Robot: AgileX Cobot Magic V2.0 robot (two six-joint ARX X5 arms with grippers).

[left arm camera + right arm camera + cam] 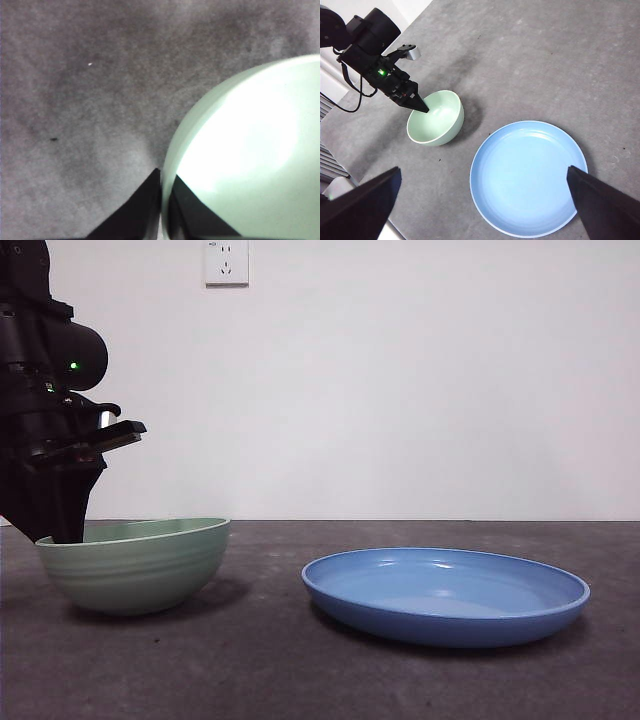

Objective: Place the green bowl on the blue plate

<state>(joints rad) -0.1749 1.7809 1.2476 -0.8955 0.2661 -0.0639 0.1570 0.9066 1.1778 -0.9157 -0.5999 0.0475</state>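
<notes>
Left gripper pinches the green bowl by its rim.
Thin edge hold: the bowl could tip or slip before reaching the blue plate.

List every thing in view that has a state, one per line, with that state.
Pale green ridged round bowl: upright on the table, empty, rim pinched by the left gripper.
Glossy blue shallow round plate: flat on the table, empty, apart from the bowl.
Left gripper: shut on the bowl's rim.
Right gripper: open, above the plate.
</notes>
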